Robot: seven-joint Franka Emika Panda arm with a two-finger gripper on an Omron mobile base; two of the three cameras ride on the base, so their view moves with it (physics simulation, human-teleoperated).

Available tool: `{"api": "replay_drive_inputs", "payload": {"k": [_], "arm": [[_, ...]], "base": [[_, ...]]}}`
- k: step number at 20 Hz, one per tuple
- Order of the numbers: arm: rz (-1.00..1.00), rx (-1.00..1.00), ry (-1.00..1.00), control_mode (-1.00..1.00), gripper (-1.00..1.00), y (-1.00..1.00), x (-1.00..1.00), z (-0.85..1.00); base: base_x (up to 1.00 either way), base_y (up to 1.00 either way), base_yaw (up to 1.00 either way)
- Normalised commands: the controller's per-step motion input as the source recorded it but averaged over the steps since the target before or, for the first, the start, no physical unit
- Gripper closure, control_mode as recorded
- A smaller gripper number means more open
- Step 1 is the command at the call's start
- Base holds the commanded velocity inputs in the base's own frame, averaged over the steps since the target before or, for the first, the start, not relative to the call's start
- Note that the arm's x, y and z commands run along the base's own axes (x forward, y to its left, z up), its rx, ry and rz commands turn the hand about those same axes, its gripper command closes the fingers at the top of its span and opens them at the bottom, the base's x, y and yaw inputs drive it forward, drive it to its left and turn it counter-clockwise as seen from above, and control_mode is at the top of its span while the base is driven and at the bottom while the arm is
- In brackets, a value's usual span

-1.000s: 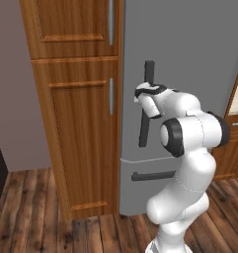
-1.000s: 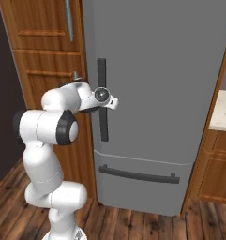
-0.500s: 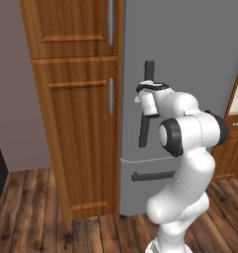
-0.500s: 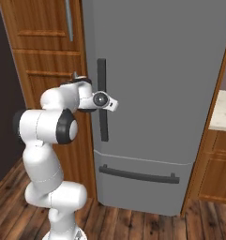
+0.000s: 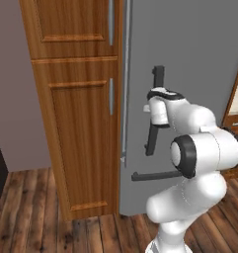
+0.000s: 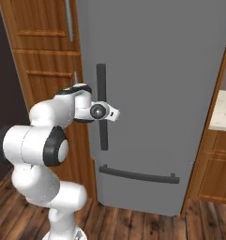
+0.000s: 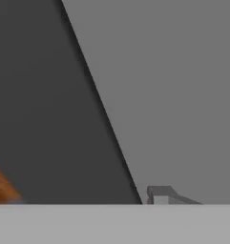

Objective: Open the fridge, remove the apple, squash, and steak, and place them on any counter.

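The tall grey fridge (image 5: pixel 189 49) (image 6: pixel 161 56) stands with its door barely open, so the apple, squash and steak are hidden. My gripper (image 5: pixel 153 106) (image 6: pixel 103 111) is at mid-height of the dark vertical bar handle (image 5: pixel 158 74) (image 6: pixel 101 79), with its jaws closed around the bar. In the hand view the handle (image 7: pixel 49 119) runs as a wide dark band across the left. One fingertip (image 7: pixel 159 194) rises right beside the band's edge; the other is hidden.
A brown wooden cabinet (image 5: pixel 76 123) (image 6: pixel 39 47) with silver handles stands directly left of the fridge. The lower drawer's dark horizontal handle (image 5: pixel 155 175) (image 6: pixel 138 174) is below my hand. A pale stone countertop (image 6: pixel 222 112) on wooden cupboards lies at the right. The floor is dark wood planks.
The jaws have closed in on the vertical handle. The hand has stayed at the same spot on the bar, and the door has begun to open.
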Motion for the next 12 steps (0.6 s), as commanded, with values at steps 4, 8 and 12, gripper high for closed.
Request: {"api": "replay_drive_inputs", "payload": {"k": [4,8,12], "arm": [[0.1,-0.04,0.01,-1.0,1.0,-0.69,-1.0,0.26],[0.14,-0.01,0.06,-1.0,1.0,-0.72,-1.0,0.34],[0.19,-0.01,0.03,-1.0,1.0,-0.68,-1.0,0.51]], "base": [[0.0,0.0,0.0],[0.0,0.0,0.0],[0.0,0.0,0.0]]}}
